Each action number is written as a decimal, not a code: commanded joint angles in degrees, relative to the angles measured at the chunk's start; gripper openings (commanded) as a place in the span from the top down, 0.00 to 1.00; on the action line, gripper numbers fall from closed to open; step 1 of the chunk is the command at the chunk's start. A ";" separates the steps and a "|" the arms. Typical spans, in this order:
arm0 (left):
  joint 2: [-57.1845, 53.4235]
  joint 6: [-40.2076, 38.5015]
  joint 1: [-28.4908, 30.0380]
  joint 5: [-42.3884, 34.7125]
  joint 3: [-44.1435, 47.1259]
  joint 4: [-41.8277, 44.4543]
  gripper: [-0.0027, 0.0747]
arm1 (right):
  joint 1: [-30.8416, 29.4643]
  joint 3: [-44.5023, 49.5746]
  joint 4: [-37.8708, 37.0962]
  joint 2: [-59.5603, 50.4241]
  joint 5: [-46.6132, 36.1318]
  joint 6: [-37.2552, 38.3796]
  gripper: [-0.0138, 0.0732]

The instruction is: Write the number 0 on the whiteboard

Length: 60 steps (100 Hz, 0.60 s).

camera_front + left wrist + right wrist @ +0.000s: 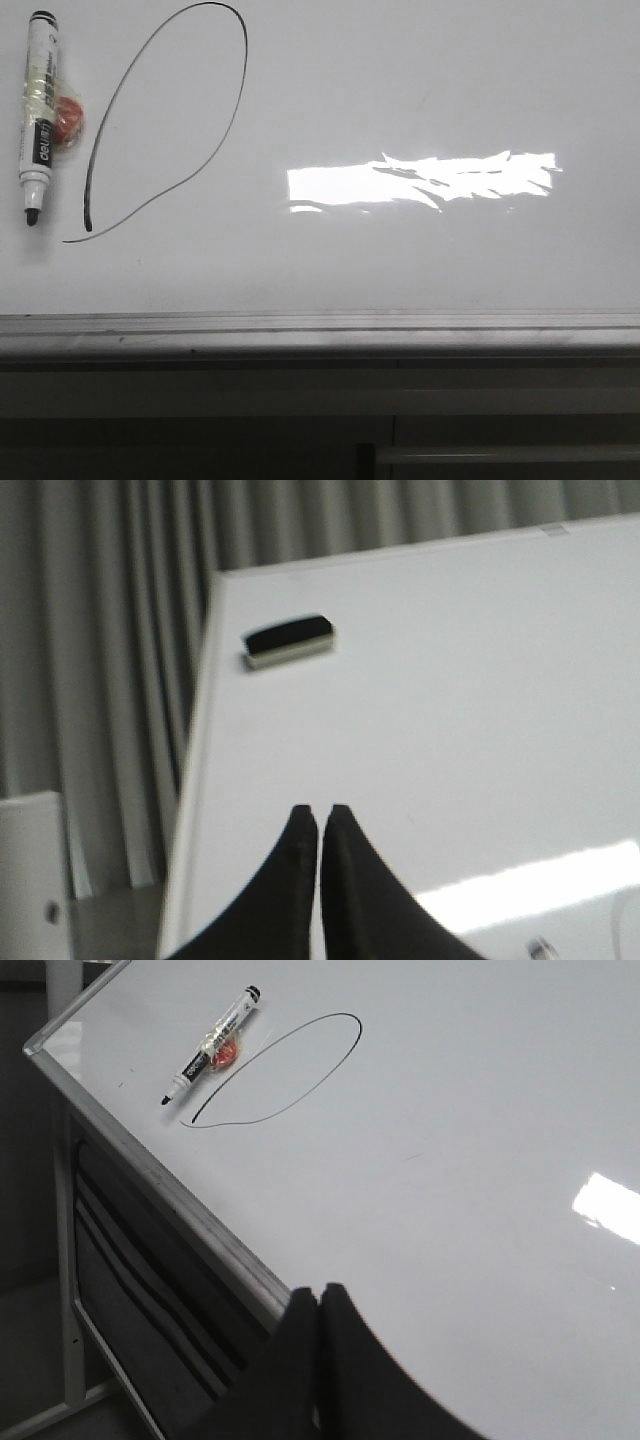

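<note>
The whiteboard (400, 90) is seen lying flat, grey ledge (320, 335) along its near edge. The 0 (280, 1068) is drawn well ahead of the right gripper (320, 1295), whose fingers are pressed together, empty. A marker (210, 1046) lies just beside the 0. An eraser (290, 641) lies far ahead of the left gripper (320, 815), likewise closed on nothing.
</note>
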 commanded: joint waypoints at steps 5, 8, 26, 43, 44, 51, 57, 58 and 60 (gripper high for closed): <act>-0.77 -40.46 1.07 10.16 0.05 32.21 0.99 | -0.27 -1.42 0.50 0.32 -3.99 0.05 0.92; -1.25 -45.41 1.41 11.98 1.14 36.05 0.99 | -0.27 -1.42 0.50 0.32 -3.99 0.05 0.92; -1.61 -48.94 3.66 2.68 12.98 37.28 0.99 | -0.27 -1.42 0.50 0.32 -3.99 0.05 0.92; -1.61 -48.53 6.05 -13.51 22.08 39.93 0.99 | -0.27 -1.42 0.50 0.32 -4.10 0.05 0.92; -1.61 -48.53 6.18 -12.78 21.96 39.93 0.99 | -0.27 -1.42 0.50 0.32 -4.10 0.05 0.92; -1.61 -48.53 6.65 -8.34 22.36 39.11 0.99 | -0.27 -1.42 0.50 0.32 -4.10 0.05 0.92; -1.61 -48.53 6.92 -1.48 22.38 38.59 0.99 | -0.27 -1.42 0.50 0.32 -4.10 0.05 0.92; -1.61 -48.53 7.06 -0.76 22.38 38.59 0.99 | -0.27 -1.42 0.50 0.32 -4.10 0.05 0.92; -1.61 -48.53 7.23 1.61 22.38 38.59 0.99 | -0.27 -1.42 0.50 0.32 -4.10 0.05 0.92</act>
